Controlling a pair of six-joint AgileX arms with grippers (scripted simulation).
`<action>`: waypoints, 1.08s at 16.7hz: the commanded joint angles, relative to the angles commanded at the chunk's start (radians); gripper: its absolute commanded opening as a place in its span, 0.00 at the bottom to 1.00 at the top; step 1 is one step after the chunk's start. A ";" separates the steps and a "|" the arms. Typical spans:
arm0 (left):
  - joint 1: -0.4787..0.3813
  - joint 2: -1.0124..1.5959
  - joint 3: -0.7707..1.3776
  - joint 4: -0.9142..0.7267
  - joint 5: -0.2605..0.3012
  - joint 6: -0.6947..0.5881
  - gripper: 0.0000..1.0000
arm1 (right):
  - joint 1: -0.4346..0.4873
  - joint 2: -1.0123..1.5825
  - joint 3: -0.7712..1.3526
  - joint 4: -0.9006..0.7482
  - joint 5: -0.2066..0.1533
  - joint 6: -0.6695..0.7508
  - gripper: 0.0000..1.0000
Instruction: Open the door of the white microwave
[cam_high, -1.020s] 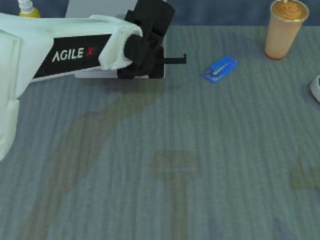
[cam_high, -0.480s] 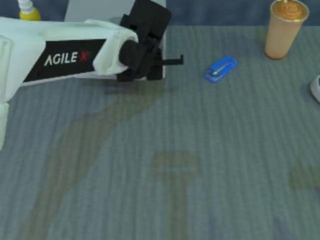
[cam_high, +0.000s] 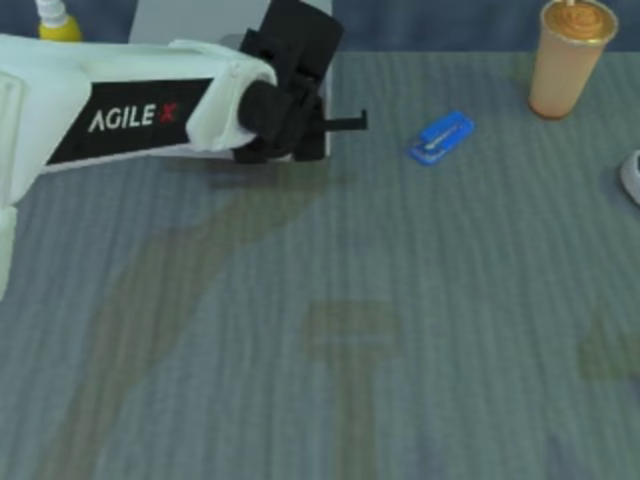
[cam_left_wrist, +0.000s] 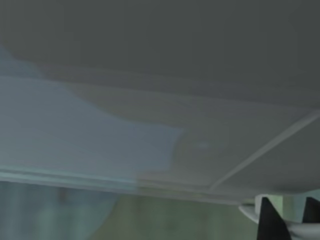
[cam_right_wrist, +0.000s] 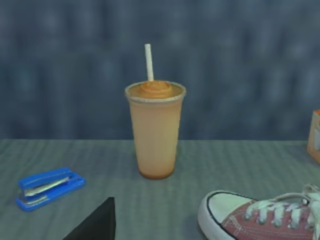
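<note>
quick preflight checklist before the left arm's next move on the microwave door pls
1. Left end effector at the white microwave, far left of the table: ok.
2. Grip on the door handle: cannot tell; the wrist view shows only the door close up with fingertips at its edge.
3. Door open or shut: cannot tell.
4. Blue stapler apart from the arm, to its right: ok.
5. Orange drink cup far off, upright: ok.
6. Right arm out of the top view: ok.

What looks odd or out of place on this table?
A pink sneaker lies on the table near an orange drink and blue stapler. Nothing looks spilled or broken.
</note>
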 joint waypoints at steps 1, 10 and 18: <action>0.000 0.000 0.000 0.000 0.000 0.000 0.00 | 0.000 0.000 0.000 0.000 0.000 0.000 1.00; 0.000 0.000 0.000 0.000 0.000 0.000 0.00 | 0.000 0.000 0.000 0.000 0.000 0.000 1.00; 0.000 -0.017 -0.034 0.021 0.022 0.023 0.00 | 0.000 0.000 0.000 0.000 0.000 0.000 1.00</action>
